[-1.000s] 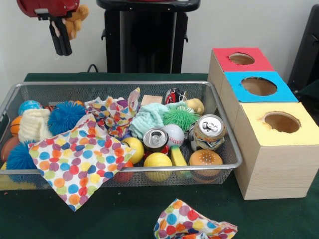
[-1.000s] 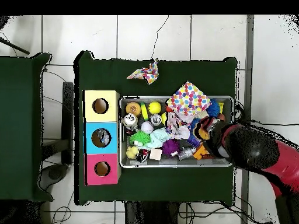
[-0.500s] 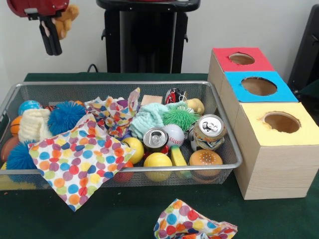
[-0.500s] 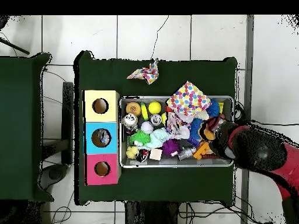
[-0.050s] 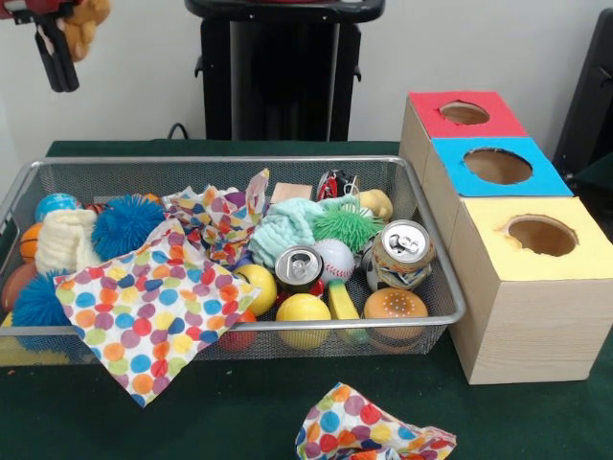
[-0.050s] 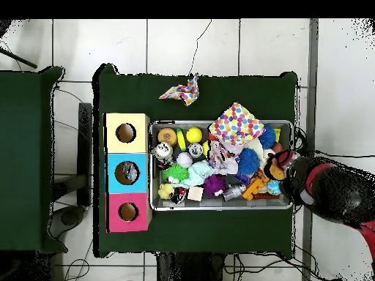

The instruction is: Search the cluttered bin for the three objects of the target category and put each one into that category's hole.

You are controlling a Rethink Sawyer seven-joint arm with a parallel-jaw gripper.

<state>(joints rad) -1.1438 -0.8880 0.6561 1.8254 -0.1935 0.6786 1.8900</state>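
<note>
I am clamping my claw [image 5: 59, 81] on a tan plush toy [image 5: 84, 21], which is bulging out beside my fingers rather than sitting squarely between them. Over the last second I have been lifting and swinging outward with it, so I am now hanging high, over the end of the wire bin [image 5: 220, 161]. Below me and a little inward, the blue spiky ball [image 5: 126, 225] and the dotted cloth [image 5: 153, 307] are lying undisturbed, and further along the two drink cans [image 5: 299, 266] are standing among the balls. Farthest from me, beyond the bin's opposite end, the red box [image 5: 426, 107], the blue box [image 5: 455, 172] and the yellow box [image 5: 584, 254] are waiting with their holes open. I am therefore carrying the toy away from them; I judge that I am clearing the clutter first, and the toy is about to be dropped back into the bin.
</note>
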